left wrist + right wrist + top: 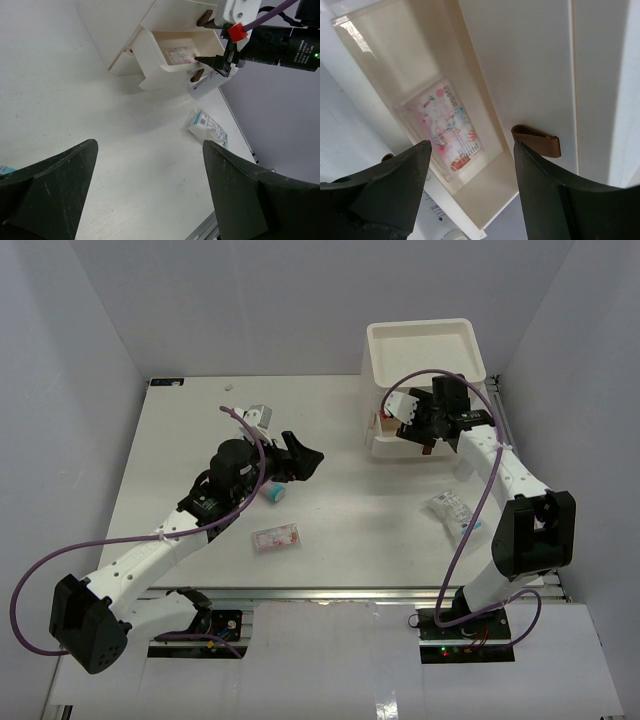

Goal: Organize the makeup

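Top cam high over whole table [350, 500]. R wrist close over drawer [385, 55]; L wrist sees same, far.

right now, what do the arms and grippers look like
The left arm and right arm have white links and black joint housings. A purple cable loops along each. The left gripper and right gripper have broad, dark, wedge-shaped fingers. A red plug sits at the right wrist, beside a black housing with white lettering.

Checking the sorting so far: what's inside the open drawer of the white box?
One flat pink-and-white sachet lies in the open drawer; the floor seen around it is bare. The drawer's near corner shows between the right gripper's fingers.
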Available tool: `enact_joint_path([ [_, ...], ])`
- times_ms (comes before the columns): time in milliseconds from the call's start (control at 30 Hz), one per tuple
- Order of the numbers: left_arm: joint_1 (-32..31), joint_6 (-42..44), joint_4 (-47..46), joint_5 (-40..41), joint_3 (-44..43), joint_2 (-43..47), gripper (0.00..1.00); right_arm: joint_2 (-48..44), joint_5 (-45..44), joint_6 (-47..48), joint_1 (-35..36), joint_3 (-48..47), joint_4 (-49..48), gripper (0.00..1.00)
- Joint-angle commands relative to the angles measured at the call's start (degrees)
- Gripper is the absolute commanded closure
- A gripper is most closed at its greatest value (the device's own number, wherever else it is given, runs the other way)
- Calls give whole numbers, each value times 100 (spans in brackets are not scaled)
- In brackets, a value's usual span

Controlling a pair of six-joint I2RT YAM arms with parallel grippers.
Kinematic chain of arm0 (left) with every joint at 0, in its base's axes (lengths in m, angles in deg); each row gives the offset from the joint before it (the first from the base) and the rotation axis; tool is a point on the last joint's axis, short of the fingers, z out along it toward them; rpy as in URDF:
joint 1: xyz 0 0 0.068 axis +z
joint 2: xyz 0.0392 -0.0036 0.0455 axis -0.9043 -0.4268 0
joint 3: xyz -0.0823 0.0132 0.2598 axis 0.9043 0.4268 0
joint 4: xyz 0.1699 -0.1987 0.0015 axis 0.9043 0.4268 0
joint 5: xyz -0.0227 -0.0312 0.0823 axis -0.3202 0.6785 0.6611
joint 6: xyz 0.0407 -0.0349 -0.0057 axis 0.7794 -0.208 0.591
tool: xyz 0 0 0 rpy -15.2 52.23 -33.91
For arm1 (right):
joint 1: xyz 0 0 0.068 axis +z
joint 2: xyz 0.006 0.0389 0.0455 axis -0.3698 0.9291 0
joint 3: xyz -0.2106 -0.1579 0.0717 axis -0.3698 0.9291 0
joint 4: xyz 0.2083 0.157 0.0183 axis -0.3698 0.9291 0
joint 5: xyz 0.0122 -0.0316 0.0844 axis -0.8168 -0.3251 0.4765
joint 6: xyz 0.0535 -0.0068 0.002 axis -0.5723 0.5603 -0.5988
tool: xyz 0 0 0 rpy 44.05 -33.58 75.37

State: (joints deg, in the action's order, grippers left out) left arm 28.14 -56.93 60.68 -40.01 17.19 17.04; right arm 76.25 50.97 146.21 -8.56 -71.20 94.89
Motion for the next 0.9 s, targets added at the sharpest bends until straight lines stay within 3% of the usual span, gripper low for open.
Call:
enact_joint_path([
  [0,4,-3,-92,-91,-20,63,3,-374,666,-654,30,-543,359,28],
  [200,12,-12,-157,-282,-55,-107,3,-482,2640,-1077,-237,-1463,2143,34],
  [300,12,-21,-161,-413,-73,-183,3,-514,4048,-236,-465,-1489,3300,39],
  [400,19,-28,-227,-566,-49,-240,3,-571,4810,818,-529,-1220,4284,52],
  [733,54,-133,-480,-1171,-302,-705,4,-779,4555,1546,-741,-577,4502,73],
  [867,88,-161,-519,-1363,-627,-1007,4,-767,4305,1866,-897,-370,4434,77],
])
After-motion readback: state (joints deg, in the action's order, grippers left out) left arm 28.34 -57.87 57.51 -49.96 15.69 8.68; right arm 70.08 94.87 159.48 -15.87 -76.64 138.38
